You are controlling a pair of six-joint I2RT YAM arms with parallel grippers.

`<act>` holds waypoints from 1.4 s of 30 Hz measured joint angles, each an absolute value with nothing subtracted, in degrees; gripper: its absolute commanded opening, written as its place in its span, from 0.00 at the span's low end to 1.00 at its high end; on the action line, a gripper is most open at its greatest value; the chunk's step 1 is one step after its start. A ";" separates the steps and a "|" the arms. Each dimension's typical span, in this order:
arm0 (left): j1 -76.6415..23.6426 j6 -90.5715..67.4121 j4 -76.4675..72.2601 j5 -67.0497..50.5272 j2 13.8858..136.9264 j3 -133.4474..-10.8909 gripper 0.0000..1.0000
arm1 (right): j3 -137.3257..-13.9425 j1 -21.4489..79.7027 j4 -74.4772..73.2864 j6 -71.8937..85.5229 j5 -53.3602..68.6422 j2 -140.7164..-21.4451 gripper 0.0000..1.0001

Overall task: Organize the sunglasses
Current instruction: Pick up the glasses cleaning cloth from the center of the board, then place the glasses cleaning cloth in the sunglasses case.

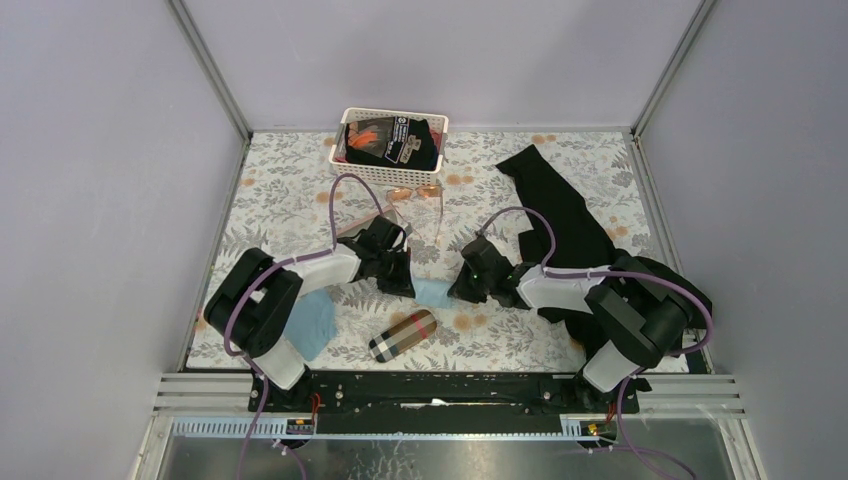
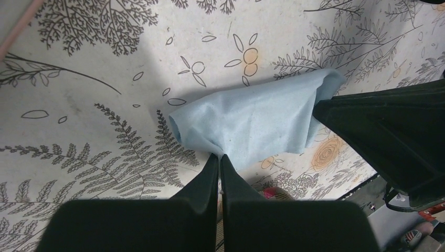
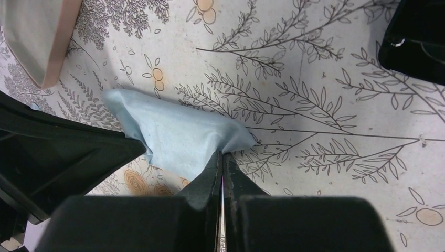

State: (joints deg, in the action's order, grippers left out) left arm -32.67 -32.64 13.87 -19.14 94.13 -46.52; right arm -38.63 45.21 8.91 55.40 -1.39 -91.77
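Note:
The wire-framed sunglasses (image 1: 415,192) with pale orange-pink lenses lie on the patterned table just in front of the basket, and neither gripper touches them. A small light-blue cloth (image 1: 432,292) lies mid-table between the two grippers. My left gripper (image 1: 407,284) pinches the cloth's (image 2: 252,123) near edge, its jaws (image 2: 219,156) shut. From the other side my right gripper (image 1: 456,290) is shut (image 3: 221,154) on a corner of the same cloth (image 3: 178,134). Each wrist view shows the other gripper's black body at its edge.
A white basket (image 1: 440,125) holding dark items stands at the back. A plaid case (image 1: 402,335) lies near the front edge. A second light-blue cloth (image 1: 312,325) lies under the left arm. Black fabric (image 1: 560,215) drapes at the right. A pale pinkish oblong case (image 3: 39,31) shows beside the left gripper.

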 measured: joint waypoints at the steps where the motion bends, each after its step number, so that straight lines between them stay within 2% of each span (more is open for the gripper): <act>1: -32.67 -32.60 14.15 -19.09 94.11 -46.63 0.00 | -39.05 45.21 8.19 55.02 -1.43 -91.79 0.00; 11: -32.32 -32.84 18.24 -16.34 86.98 -47.29 0.00 | -49.60 45.21 2.44 47.48 -1.98 -92.77 0.00; 21: -22.31 -33.32 21.15 -12.86 82.04 -48.29 0.00 | -69.43 45.21 2.39 39.59 3.57 -107.11 0.00; 34: -15.94 -33.95 23.83 -5.65 83.35 -48.29 0.00 | -85.93 45.21 1.91 33.12 7.22 -121.60 0.00; 42: -15.25 -34.46 23.16 -4.91 87.48 -48.29 0.00 | -88.29 45.15 1.72 31.73 7.18 -124.66 0.00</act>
